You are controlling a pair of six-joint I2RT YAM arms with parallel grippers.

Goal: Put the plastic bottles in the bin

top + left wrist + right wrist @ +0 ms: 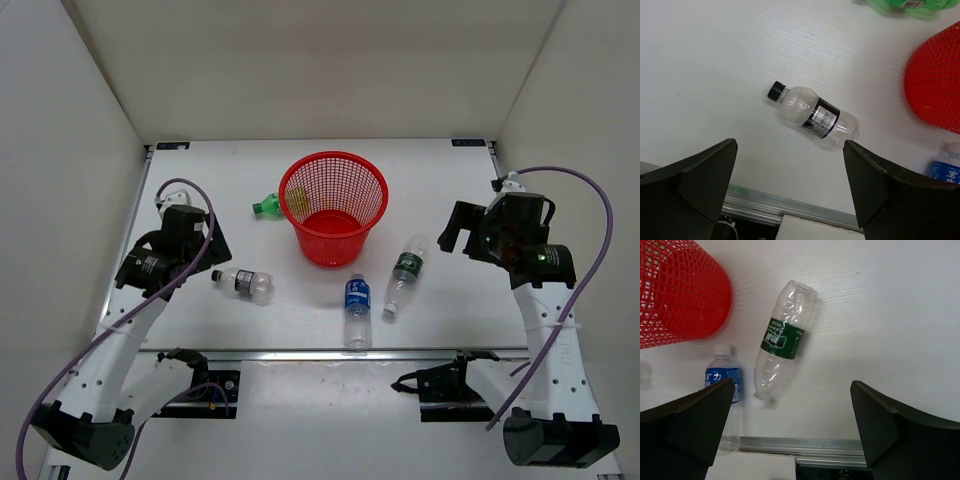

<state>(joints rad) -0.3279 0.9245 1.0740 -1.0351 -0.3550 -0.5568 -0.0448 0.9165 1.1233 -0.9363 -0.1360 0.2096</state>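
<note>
Bin (333, 205) upright between both arms; outside it lie green-tinted bottle (267, 206) just left, blue-label bottle (357, 305) in front, dark-label bottle (814, 117) front-left under wide-open left gripper (790, 165), green-label bottle (781, 342) front-right under wide-open right gripper (792, 390); both grippers empty, seemingly posed to pick.

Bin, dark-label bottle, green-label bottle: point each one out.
bin (335, 180): top external view, far inner wall.
dark-label bottle (821, 118): left wrist view, on its label.
green-label bottle (783, 338): right wrist view, on its label.

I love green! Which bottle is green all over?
The green bottle, lying by the red bin on the left arm's side. The dark-label bottle, blue-label bottle and green-label bottle are clear plastic.
</note>
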